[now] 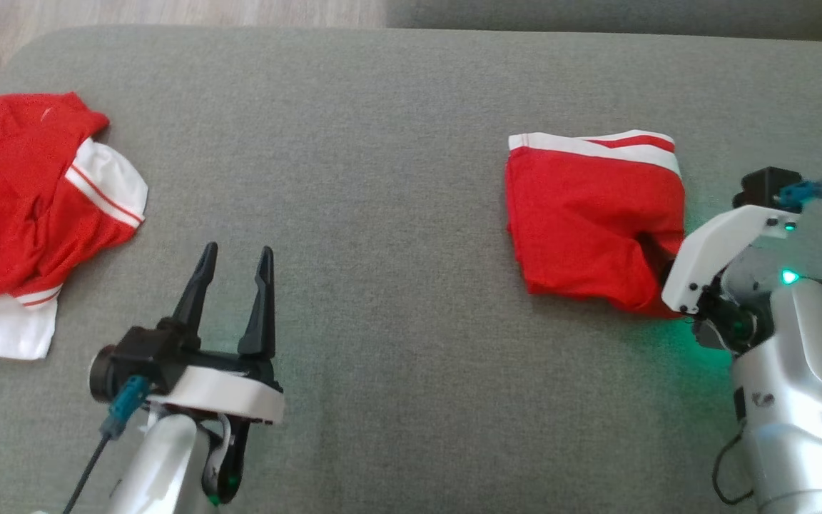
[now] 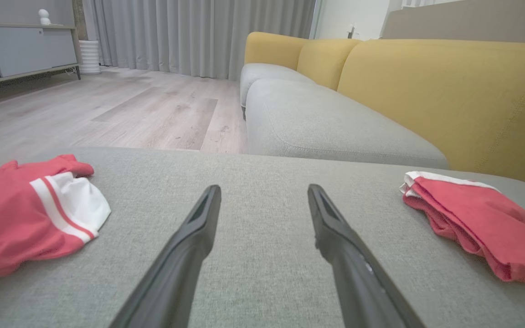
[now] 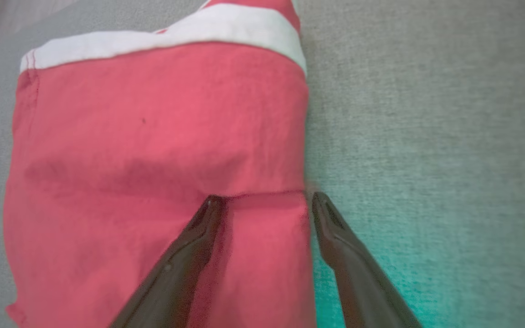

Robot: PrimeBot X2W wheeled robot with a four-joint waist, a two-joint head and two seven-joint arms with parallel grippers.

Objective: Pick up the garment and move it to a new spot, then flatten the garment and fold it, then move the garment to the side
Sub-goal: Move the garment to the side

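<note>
Lying on one grey cushion [image 1: 382,214], two red garments [image 1: 18,207] [image 1: 589,214]; both pairs of jaws wide.

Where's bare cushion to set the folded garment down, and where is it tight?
Bare grey cushion runs between the crumpled garment and the folded garment, beyond the open left gripper. Crowded at the folded garment's near corner, where the open right gripper straddles its edge.
</note>
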